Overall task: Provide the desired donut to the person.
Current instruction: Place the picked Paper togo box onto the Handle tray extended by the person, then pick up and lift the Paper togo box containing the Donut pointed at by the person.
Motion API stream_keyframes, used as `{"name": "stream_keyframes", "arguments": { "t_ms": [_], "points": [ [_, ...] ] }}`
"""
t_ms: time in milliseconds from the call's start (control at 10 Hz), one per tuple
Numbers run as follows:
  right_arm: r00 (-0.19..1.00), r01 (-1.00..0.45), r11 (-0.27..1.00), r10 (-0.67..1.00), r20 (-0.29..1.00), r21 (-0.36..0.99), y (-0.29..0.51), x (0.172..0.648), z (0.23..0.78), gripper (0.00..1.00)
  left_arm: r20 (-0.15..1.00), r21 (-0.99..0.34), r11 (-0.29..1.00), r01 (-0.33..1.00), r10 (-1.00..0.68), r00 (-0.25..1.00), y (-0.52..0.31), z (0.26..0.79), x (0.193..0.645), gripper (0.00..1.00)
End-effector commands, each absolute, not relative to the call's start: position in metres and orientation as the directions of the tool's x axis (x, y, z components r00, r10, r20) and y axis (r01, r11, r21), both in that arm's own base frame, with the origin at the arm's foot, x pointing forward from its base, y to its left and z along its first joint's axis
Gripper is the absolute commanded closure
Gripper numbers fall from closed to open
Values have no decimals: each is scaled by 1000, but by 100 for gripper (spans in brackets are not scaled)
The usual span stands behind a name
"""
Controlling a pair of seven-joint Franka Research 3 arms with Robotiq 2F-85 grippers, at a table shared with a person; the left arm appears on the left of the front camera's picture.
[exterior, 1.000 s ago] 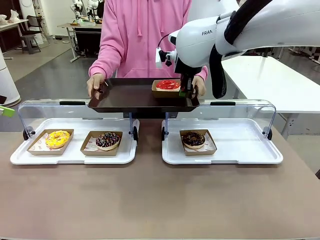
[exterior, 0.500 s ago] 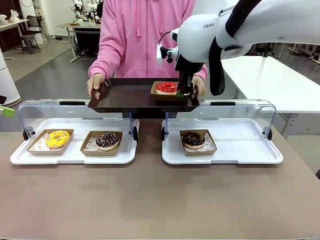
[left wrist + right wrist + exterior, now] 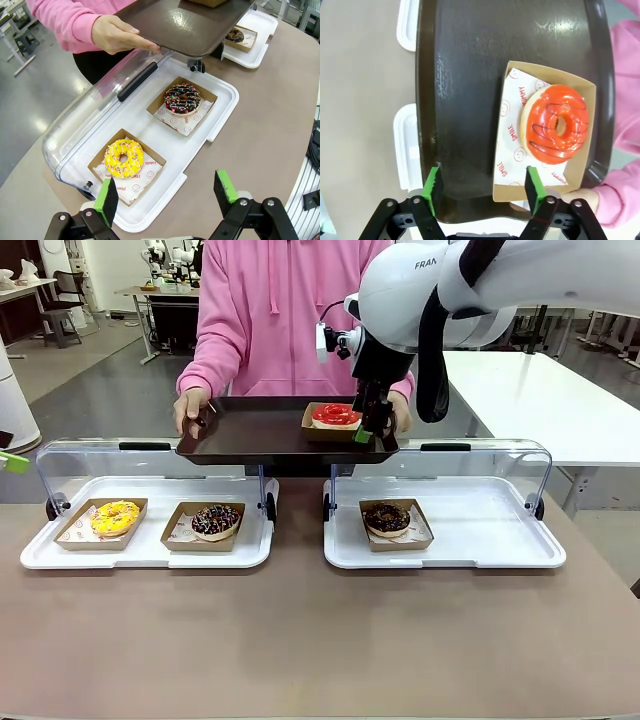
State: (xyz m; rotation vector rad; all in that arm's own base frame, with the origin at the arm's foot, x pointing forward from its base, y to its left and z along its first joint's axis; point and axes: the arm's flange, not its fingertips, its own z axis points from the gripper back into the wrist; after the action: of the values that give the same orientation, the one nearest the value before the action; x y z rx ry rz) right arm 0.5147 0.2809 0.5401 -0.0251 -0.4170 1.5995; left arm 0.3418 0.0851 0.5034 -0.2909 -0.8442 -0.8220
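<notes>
Now changed: your right gripper has opened.
Grip: wide, empty.
Red-glazed ring donut: just beyond it.

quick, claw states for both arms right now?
Left claw: open, empty.
Right claw: open, empty, over the dark tray.

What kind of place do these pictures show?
Probably a mock donut counter in a lab, not a real shop: donuts in paper boxes on white display trays with clear lids, a person holding a dark serving tray, and plain work tables behind.
</notes>
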Motion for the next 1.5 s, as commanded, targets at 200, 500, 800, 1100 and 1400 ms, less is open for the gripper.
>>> {"name": "stream_keyframes", "arguments": {
  "t_ms": [200,500,800,1100,1400],
  "points": [
    [-109,-972,-44,956,274,-232,272,510,548,0,763,84,654,752,-527,374,88,501,342,0],
    [-90,-968,-26,964,249,-249,277,509,545,0,763,84,654,752,-527,374,88,501,342,0],
    [-90,-968,-26,964,249,-249,277,509,545,0,763,84,654,752,-527,374,88,501,342,0],
    [-90,-968,-26,964,249,-249,277,509,545,0,763,84,654,752,-527,374,88,501,342,0],
    [-90,-968,-26,964,249,-249,277,509,545,0,763,84,654,752,-527,374,88,501,342,0]
  ]
}}
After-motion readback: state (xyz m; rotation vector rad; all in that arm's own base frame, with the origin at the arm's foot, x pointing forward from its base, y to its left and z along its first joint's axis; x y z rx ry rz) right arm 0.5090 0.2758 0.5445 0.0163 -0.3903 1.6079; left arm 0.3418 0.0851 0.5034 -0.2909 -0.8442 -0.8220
